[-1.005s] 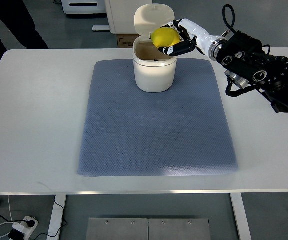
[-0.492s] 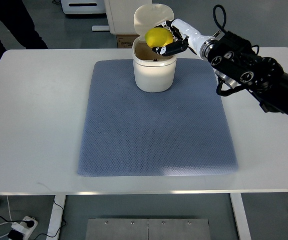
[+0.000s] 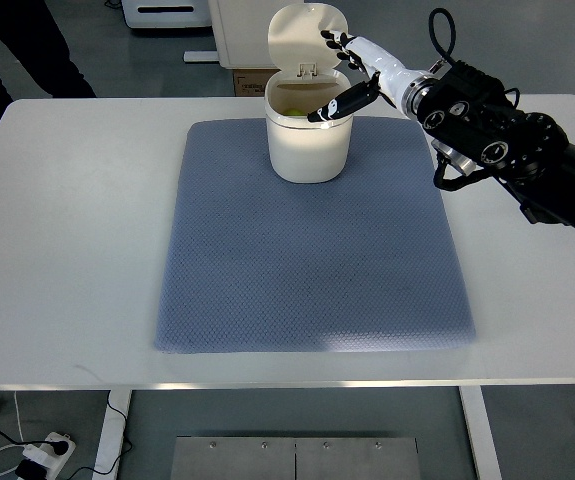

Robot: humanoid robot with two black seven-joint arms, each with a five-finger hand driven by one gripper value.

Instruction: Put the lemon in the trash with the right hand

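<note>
One hand only was seen at work: the right hand, brought in from the right edge and held over the right rim of the trash can. Its fingers were seen spread wide apart, and nothing was gripped in them; the thumb was stretched down across the can's opening while the other fingertips were pointed up toward the raised lid. A sliver of yellow, taken to be the lemon, was glimpsed just below and left of the hand, down inside the can, clear of the fingers and mostly hidden by the can's wall. The can itself was stood upright beneath the hand, on the far part of the blue mat, which was laid flat on the white table. Nothing was seen of the left arm.
</note>
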